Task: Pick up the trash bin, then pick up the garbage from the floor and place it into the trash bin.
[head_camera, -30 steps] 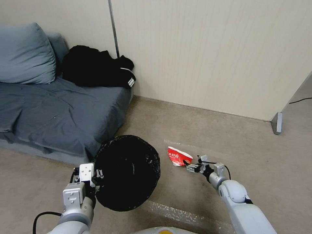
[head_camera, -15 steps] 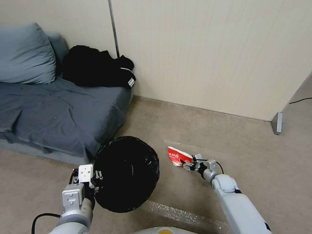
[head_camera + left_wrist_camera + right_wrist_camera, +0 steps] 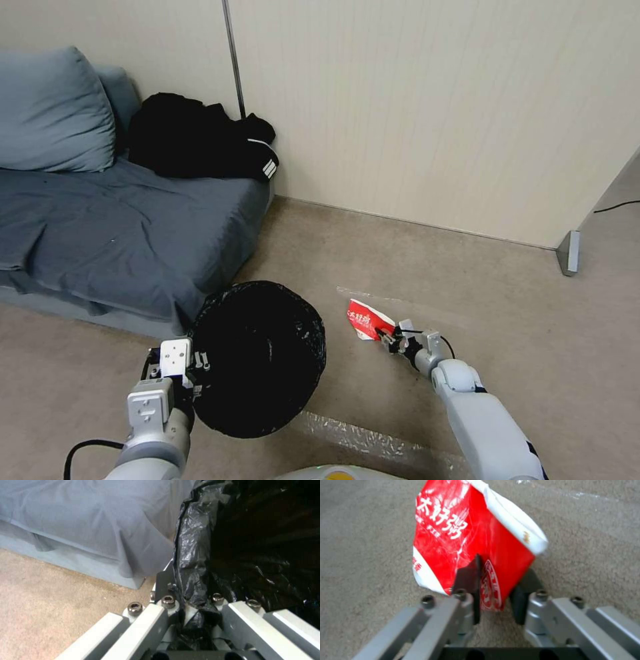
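right wrist: crumpled glossy carton (image 3: 466, 542), seemingly pincer-clamped (image 3: 495, 597)

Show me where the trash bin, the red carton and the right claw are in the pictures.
trash bin (image 3: 257, 357): head view, on the black bag inside its opening.
red carton (image 3: 453, 537): right wrist view, on its red printed face.
right claw (image 3: 495, 592): right wrist view, midway between its two dark fingertips, at the carton's lower edge.

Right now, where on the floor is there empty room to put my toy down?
Bare carpet lies between the wall and the red carton, and past the right end effector toward the doorway. It is crowded where the trash bin, held by the left end effector, sits against the sofa.
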Available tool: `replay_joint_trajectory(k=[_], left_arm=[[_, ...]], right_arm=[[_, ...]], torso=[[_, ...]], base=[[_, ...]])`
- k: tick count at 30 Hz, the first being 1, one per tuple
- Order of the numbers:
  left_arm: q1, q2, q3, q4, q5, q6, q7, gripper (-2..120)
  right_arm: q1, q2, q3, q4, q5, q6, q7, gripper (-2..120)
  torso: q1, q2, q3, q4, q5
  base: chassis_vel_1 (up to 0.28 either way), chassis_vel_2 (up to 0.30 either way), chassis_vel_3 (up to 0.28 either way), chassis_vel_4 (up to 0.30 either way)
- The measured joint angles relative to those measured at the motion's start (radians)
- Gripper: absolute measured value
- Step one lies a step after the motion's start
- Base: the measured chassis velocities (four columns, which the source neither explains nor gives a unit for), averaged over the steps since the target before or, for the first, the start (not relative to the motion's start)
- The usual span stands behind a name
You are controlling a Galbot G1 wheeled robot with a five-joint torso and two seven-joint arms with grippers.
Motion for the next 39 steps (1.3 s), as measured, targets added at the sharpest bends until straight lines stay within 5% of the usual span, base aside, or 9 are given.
replay_joint_trajectory(k=[5, 12, 21, 27, 32, 39], left_arm=[[-0.001, 0.000, 0.006, 0.000, 0.002, -0.001, 0.000, 1], [-0.018, 0.014, 0.005, 0.003, -0.005, -0.002, -0.001, 1], [-0.057, 0.034, 0.016, 0.041, -0.030, -0.001, -0.003, 1], [-0.058, 0.043, 0.023, 0.041, -0.046, 0.006, -0.006, 1], [-0.055, 0.048, 0.026, 0.041, -0.051, 0.007, -0.007, 1], [-0.062, 0.048, 0.031, 0.042, -0.050, 0.008, -0.007, 1]], right_arm=[[-0.011, -0.002, 0.000, 0.036, 0.005, 0.000, 0.003, 0], [-0.071, -0.005, 0.004, 0.151, 0.057, 0.057, 0.083, 0], [-0.296, -0.023, 0.056, 0.627, 0.226, 0.122, 0.123, 0], [-0.482, -0.060, 0.076, 1.060, 0.359, 0.172, -0.043, 0], [-0.586, -0.122, 0.036, 1.244, 0.369, 0.194, -0.139, 0], [-0.682, -0.199, -0.069, 1.319, 0.285, 0.227, -0.156, 0]], torso=[[0.000, 0.000, 0.000, 0.0002, 0.0000], [0.000, 0.000, 0.000, 0.0001, 0.0000], [0.000, 0.000, 0.000, 0.0003, 0.0003], [0.000, 0.000, 0.000, 0.0002, -0.0001], [0.000, 0.000, 0.000, 0.0001, 0.0002], [0.000, 0.000, 0.000, 0.0000, 0.0000]], base=[[0.000, 0.000, 0.000, 0.000], [0.000, 0.000, 0.000, 0.000], [0.000, 0.000, 0.000, 0.000], [0.000, 0.000, 0.000, 0.000], [0.000, 0.000, 0.000, 0.000], [0.000, 0.000, 0.000, 0.000]])
